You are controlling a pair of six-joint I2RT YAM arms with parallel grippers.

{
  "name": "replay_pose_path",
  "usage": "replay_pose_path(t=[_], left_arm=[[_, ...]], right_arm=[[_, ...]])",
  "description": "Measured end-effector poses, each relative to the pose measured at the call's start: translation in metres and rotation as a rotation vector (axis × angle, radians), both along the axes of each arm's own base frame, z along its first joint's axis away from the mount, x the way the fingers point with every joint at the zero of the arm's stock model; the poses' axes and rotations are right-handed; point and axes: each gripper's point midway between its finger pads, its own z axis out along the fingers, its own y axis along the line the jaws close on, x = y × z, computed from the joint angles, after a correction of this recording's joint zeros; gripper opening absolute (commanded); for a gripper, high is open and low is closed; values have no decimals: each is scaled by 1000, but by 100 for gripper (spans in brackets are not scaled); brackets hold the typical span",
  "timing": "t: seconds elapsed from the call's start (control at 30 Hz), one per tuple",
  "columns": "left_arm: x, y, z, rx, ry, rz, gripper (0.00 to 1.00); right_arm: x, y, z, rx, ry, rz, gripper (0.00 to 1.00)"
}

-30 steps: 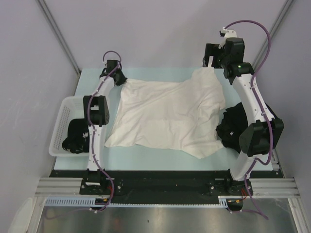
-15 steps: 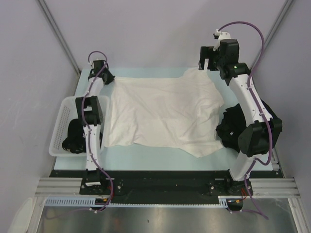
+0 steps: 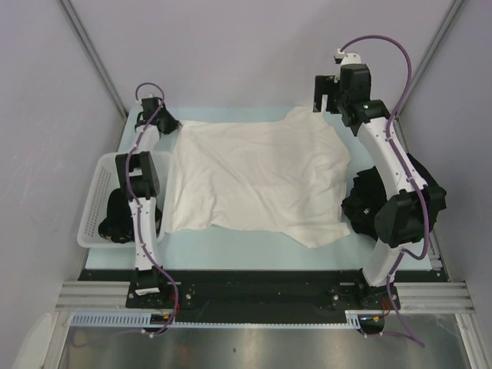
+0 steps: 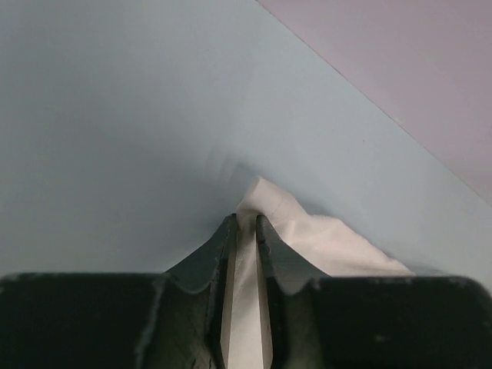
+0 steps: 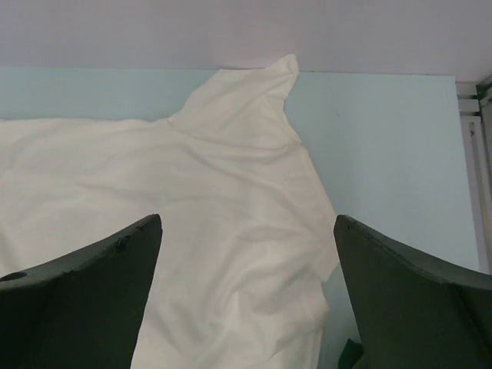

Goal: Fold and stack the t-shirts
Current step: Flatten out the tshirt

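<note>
A cream-white t-shirt (image 3: 254, 177) lies spread out on the pale blue table (image 3: 231, 250), its plain side up. My left gripper (image 3: 171, 123) is at the shirt's far left corner, low over the table. In the left wrist view its jaws (image 4: 244, 223) stand close together with a strip of the cream cloth (image 4: 323, 238) between them. My right gripper (image 3: 323, 100) hangs above the far right corner, open wide and holding nothing. The right wrist view shows the shirt (image 5: 192, 192) below the gripper (image 5: 246, 223). Black t-shirts (image 3: 369, 204) lie heaped at the right, partly behind the right arm.
A white mesh basket (image 3: 96, 192) stands at the table's left edge with a black t-shirt (image 3: 119, 219) inside it. Grey walls close in behind and on both sides. A black and metal rail (image 3: 254, 296) carries the arm bases along the near edge.
My left gripper has moved left and away, drawing the shirt's far left corner out flatter. The right gripper has shifted slightly left, and the shirt's right side has settled.
</note>
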Motion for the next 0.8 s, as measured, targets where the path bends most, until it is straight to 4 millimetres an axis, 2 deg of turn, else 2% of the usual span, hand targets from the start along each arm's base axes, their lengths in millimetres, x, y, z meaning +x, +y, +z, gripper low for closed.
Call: replay_pose_path(t=[0.13, 0.27, 0.37, 0.43, 0.6, 0.7, 0.8], left_arm=[[-4, -16, 11, -41, -20, -53, 24], [-15, -40, 42, -77, -47, -113, 31], [-25, -60, 83, -85, -90, -161, 37], [-34, -72, 120, -83, -140, -191, 38], [-66, -93, 200, -70, -245, -248, 40], [-88, -102, 229, -52, -278, -274, 42], [-117, -113, 239, -37, -271, -304, 44]], right_arm=[[-3, 5, 1, -53, -1, -38, 100], [-13, 24, 1, -148, 5, -40, 100], [-22, 37, -2, -213, 15, -31, 100], [-29, 42, -7, -242, 31, -25, 100], [-50, 26, -22, -232, 105, -64, 100], [-66, 19, -23, -177, 149, -80, 100], [-98, 12, -29, -117, 210, -87, 100]])
